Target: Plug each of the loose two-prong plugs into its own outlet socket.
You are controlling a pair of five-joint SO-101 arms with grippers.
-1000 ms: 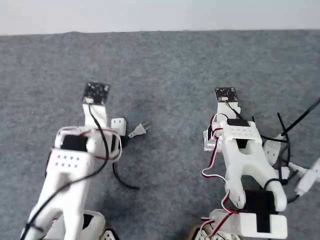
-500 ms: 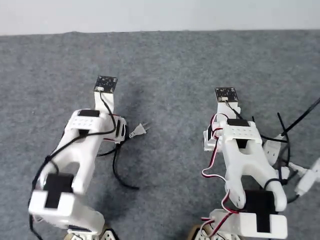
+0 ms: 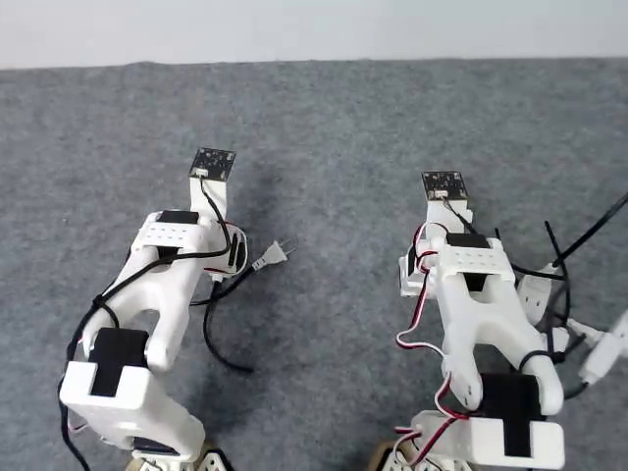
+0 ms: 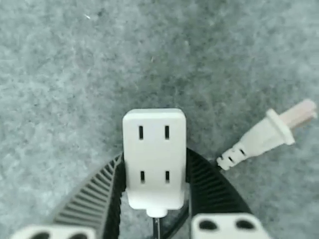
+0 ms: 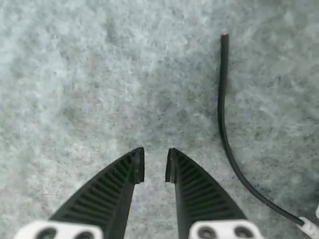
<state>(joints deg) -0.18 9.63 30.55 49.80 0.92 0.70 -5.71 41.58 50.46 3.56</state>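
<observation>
A white outlet block (image 4: 154,157) with two pairs of slots sits between the black fingers of my left gripper (image 4: 154,167), which is shut on its sides. A loose white two-prong plug (image 4: 266,137) lies on the carpet just beside it, prongs pointing away. In the high view the same plug (image 3: 273,257) lies right of the left gripper (image 3: 235,257), its black cable (image 3: 218,339) trailing back toward the arm's base. My right gripper (image 5: 154,164) hovers over bare carpet, its fingers almost together with nothing between them.
Grey carpet (image 3: 334,137) covers the table. A thin black cable (image 5: 224,114) runs past the right gripper. More white plug parts (image 3: 537,290) and black wires (image 3: 579,245) lie tangled by the right arm near the right edge.
The left arm has swung and straightened over the outlet block, now covering it in the high view. The black cable loop has shifted left. The right arm has stayed still.
</observation>
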